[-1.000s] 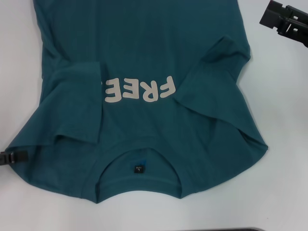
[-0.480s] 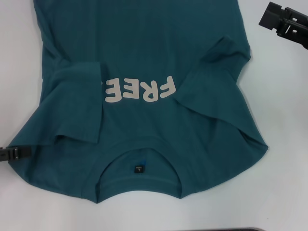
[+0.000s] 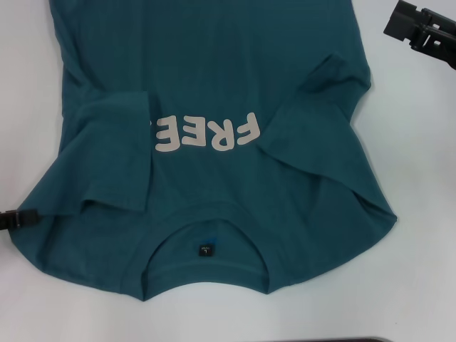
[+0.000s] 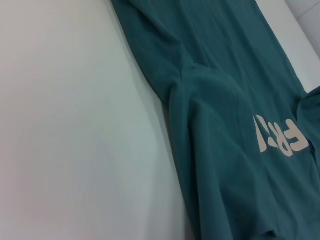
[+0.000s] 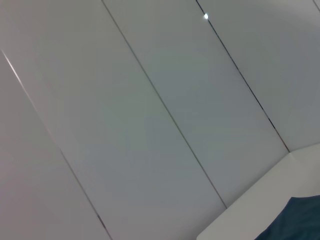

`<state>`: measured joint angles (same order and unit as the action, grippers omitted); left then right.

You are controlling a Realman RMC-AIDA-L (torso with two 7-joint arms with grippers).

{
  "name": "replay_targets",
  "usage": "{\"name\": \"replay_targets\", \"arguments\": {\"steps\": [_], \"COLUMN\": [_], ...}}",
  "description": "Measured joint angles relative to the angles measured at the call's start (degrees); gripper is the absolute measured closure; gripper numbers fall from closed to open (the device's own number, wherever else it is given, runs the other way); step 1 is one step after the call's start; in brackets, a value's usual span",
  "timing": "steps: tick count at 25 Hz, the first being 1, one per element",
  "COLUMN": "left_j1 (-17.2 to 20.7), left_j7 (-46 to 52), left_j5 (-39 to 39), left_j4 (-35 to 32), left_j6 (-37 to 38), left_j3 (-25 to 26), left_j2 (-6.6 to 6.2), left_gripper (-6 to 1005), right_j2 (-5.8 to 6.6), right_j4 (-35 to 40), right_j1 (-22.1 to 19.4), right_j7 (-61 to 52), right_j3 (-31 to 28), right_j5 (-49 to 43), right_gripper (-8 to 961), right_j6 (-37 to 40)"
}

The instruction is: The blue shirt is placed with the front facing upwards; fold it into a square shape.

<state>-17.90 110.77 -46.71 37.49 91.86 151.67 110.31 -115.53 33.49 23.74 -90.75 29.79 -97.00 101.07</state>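
Head view shirt: the blue shirt (image 3: 214, 135) lies front up on the white table (image 3: 420, 214), both sleeves folded inward beside the "FREE" lettering (image 3: 208, 133), collar nearest the robot.
Left gripper (image 3: 18, 219): at the shirt's left shoulder edge; finger state cannot be told.
Right gripper (image 3: 420, 32): off the shirt's far right side, apart from it; finger state cannot be told.

The head camera looks steeply down on the blue shirt (image 3: 214, 92) spread over the desk (image 3: 420, 214). The left wrist camera skims low along the shirt's left edge — sharing the lettering (image 4: 280, 137). The right wrist camera tilts up at wall panels (image 5: 150, 100) — barely catching the desk's edge.
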Motion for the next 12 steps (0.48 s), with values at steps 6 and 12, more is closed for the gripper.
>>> {"name": "replay_targets", "arguments": {"steps": [6, 12], "left_j1": [-0.11, -0.3], "left_j7": [0.02, 0.15], "left_j5": [0.79, 1.05], "left_j4": [-0.28, -0.26], "left_j6": [0.4, 1.03], "left_j3": [0.01, 0.03], "left_j2": [-0.15, -0.21], "left_gripper": [549, 809], "right_j2": [-0.06, -0.03], "right_j4": [-0.01, -0.01], "right_j1": [-0.01, -0.01], "right_j7": [-0.03, -0.14], "right_j3": [0.0, 0.0], "right_j5": [0.0, -0.13], "right_gripper": [35, 36], "right_j6": [-0.11, -0.21]}}
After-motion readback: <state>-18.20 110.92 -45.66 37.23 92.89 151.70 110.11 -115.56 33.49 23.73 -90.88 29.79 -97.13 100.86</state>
